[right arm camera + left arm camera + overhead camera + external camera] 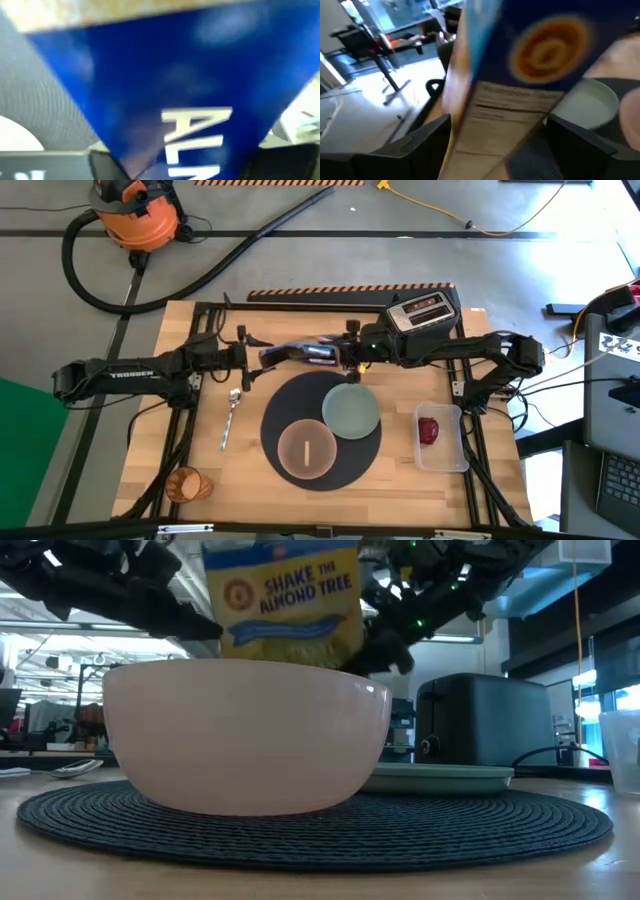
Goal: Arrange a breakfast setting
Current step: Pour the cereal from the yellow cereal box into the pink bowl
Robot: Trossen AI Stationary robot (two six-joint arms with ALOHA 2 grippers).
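A blue and yellow almond-milk carton (300,352) is held in the air over the far edge of the round dark-grey mat (285,412); it also shows in the low view (283,600). My left gripper (265,356) is opening at its left end and my right gripper (348,356) is shut on its right end. The pink bowl (306,448) and the pale green plate (351,410) stand on the mat. The metal spoon (231,415) lies left of the mat. The orange cup (190,483) stands at the near left. The red apple (429,430) lies in a clear tub. No toast slice shows. My left gripper is opening with the carton between its two fingers (422,145), one on each side of the carton's lower part (495,130). It comes level from the table's left. The carton is lifted clear. My right gripper has the carton's blue face (175,85) between its fingers (107,167), coming level from the table's right; the carton hides the place of contact.
The black toaster (425,310) stands at the far right of the table, behind the plate. The clear tub (441,440) sits right of the mat. Bare wood lies along the near edge and at the left.
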